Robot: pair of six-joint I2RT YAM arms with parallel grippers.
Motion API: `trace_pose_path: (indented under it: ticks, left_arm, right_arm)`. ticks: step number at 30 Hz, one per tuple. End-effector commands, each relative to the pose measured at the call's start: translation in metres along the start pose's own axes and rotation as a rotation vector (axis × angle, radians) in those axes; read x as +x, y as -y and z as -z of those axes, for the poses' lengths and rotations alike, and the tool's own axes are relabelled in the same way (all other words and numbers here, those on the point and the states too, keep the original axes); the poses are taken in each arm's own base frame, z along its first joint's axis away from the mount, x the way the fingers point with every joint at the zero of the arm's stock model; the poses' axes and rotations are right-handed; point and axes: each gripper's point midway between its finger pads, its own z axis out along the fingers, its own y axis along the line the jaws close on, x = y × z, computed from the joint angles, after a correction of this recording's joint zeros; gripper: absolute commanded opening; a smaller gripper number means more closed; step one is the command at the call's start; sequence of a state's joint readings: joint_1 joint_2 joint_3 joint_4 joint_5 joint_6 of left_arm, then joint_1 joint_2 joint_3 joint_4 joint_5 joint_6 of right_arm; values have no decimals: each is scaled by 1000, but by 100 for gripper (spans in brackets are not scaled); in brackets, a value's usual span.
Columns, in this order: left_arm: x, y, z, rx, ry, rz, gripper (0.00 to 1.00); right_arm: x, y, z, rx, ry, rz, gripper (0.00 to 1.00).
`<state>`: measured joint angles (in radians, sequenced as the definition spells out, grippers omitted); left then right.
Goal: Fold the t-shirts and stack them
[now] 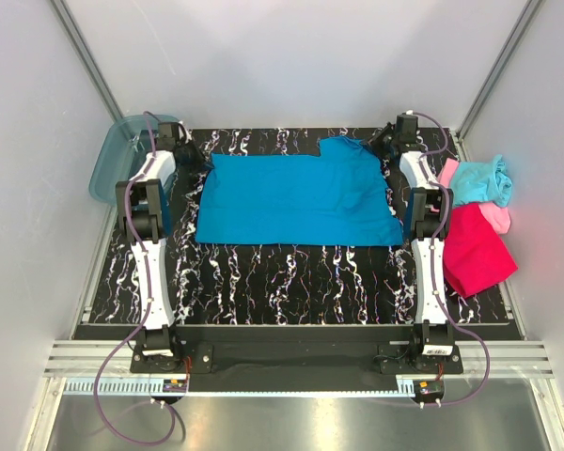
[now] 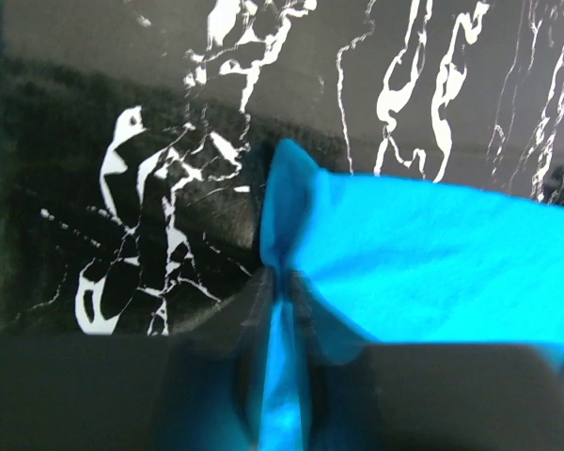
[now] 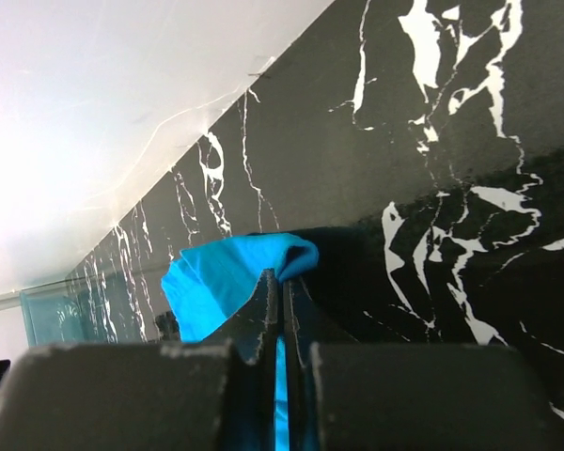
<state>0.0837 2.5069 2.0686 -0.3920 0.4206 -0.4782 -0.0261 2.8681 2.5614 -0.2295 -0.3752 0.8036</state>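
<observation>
Broadly, the marbled table [image 1: 291, 282] is covered by the blue t-shirt [image 1: 296, 199], spread nearly flat, with the magenta-red t-shirt [image 1: 475, 252], light aqua t-shirt [image 1: 479, 180] and light pink t-shirt [image 1: 496, 219] heaped to its right. At the blue t-shirt's far left corner the left claw [image 2: 280, 282] is clamped on a pinch of cloth, and at its far right corner the right claw [image 3: 280, 282] is clamped on a thin fold. Little cloth is held in each grip, so a corner could be lost, or the fold skewed, if the claws are drawn unevenly.
</observation>
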Motion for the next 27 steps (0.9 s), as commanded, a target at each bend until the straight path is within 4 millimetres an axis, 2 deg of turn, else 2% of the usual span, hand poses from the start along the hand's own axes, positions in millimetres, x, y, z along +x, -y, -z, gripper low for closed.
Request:
trace_pose_path:
  ticks: [1,10,14,20,27]
  left_arm:
    - [-5,7,14,11,5,-1,0]
    - [-11,12,18,9,48,-26,0]
    - [-14,16,23,-1,68,-51,0]
    - [-37,43,53,39,165,-80,0]
    - [-60,79,92,97,237,-105,0]
  right_arm:
    - [-14,-17,4,-29,54,44,0]
    - [-21,-25,3,-58,81,60,0]
    - [-29,-34,8,-76,101,77,0]
    - [-49,-69,29,-137,149,112,0]
    - [-70,-117,67,-204,210,156,0]
